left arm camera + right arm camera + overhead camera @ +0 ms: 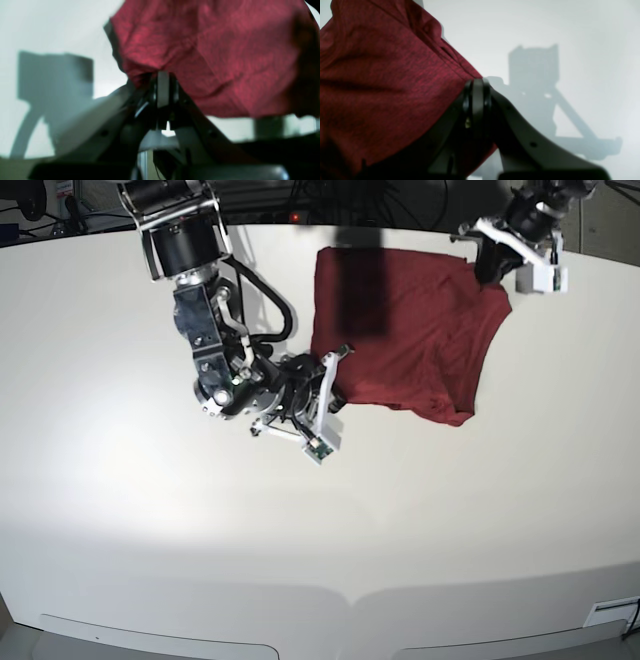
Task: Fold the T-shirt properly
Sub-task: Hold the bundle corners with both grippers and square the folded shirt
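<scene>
The dark red T-shirt (410, 340) lies in a rough rectangle on the white table (150, 510), at the back right of centre. My right gripper (338, 368), on the left arm of the base view, is shut on the shirt's near left corner. Up close, its fingertips (477, 83) pinch the hem of the T-shirt (382, 82), which drapes to the left. My left gripper (490, 272) is shut on the far right corner. In the left wrist view, the T-shirt (212, 55) bunches at the closed left gripper (163, 76) and hangs above and to the right.
The table's far edge (300, 227) runs just behind the shirt, with cables and equipment beyond it. Both arms throw shadows onto the white surface. A dark shadow band (360, 290) crosses the shirt's left half.
</scene>
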### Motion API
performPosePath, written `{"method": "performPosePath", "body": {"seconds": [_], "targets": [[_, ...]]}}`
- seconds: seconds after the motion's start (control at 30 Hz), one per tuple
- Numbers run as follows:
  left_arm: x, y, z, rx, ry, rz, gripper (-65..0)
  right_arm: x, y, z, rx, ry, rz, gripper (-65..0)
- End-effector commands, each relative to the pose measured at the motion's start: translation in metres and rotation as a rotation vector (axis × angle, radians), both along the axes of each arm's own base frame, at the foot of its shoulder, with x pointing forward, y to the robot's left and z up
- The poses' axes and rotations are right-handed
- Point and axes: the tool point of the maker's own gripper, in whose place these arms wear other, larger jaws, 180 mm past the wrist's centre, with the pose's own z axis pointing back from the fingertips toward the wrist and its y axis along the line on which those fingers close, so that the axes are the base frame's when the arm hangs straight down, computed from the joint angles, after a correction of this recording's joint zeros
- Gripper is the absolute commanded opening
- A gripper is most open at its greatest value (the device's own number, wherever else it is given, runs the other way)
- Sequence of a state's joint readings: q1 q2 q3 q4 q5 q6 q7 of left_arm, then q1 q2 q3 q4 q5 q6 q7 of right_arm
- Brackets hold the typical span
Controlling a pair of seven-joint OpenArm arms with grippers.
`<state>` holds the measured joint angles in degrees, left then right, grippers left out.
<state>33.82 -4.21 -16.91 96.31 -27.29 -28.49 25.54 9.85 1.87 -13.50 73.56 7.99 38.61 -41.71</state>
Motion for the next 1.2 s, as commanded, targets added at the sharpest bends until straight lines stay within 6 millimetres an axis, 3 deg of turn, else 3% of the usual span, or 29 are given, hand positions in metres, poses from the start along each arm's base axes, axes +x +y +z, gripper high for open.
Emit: {"method": "performPosePath", "body": {"seconds": [0.0, 0.17, 0.33, 0.57, 0.67, 0.8, 0.93, 1.07, 1.17], "targets": [[0.011, 0.001, 0.009, 0.005, -0.046, 0.002, -65.0, 0.006, -0.004, 0.004, -0.018, -0.013, -0.007, -65.0], [0.042, 0.001, 0.018, 0.055, -0.109, -0.019, -65.0, -0.001, -0.013, -0.001, -0.087, -0.033, 0.005, -65.0], [0.064, 0.007, 0.02, 0.135, -0.136, -0.05, -65.0, -0.022, -0.01, 0.007, -0.083, -0.068, 0.009, -65.0], [0.079, 0.018, -0.026, 0.205, -0.044, -0.064, -65.0, -0.063, -0.014, 0.009, -0.084, -0.073, -0.076, -65.0], [0.093, 0.027, -0.032, 0.205, -0.047, -0.054, -65.0, -0.075, -0.013, 0.01, -0.039, -0.078, -0.158, -65.0], [0.114, 0.047, -0.014, 0.246, -0.087, -0.061, -65.0, -0.079, -0.013, 0.01, -0.008, -0.094, -0.201, -65.0], [0.12, 0.064, 0.015, 0.221, -0.107, -0.07, -65.0, -0.073, -0.012, 0.017, -0.003, -0.118, -0.204, -65.0], [0.114, 0.064, 0.048, 0.144, -0.149, -0.093, -65.0, -0.063, -0.011, 0.038, 0.017, -0.178, -0.207, -65.0], [0.098, 0.061, 0.066, 0.105, -0.165, -0.078, -65.0, -0.057, -0.012, 0.057, 0.027, -0.23, -0.209, -65.0]]}}
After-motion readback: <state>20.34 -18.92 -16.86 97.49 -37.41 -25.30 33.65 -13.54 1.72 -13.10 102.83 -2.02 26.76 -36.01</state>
